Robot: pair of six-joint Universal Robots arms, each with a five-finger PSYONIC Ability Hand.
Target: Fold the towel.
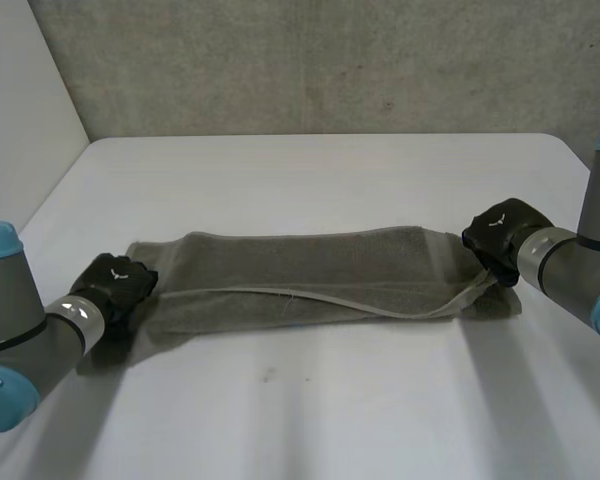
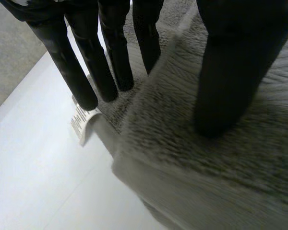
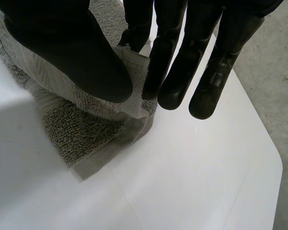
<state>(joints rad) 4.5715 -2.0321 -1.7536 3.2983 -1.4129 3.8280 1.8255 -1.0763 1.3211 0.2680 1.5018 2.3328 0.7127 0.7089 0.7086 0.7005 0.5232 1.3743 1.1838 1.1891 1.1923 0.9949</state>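
The towel (image 1: 300, 275) is lying folded lengthwise across the middle of the table (image 1: 310, 410). The left hand (image 1: 115, 283) is open over its left end, straight fingers and thumb apart. The right hand (image 1: 500, 238) is pinching the right end, holding the top layer slightly raised.

setting: robot lab suggested | evidence: bare white tabletop (image 1: 320, 170) backed by rough grey concrete wall (image 1: 330, 60) | plain white panel (image 1: 20, 90) set beside tabletop
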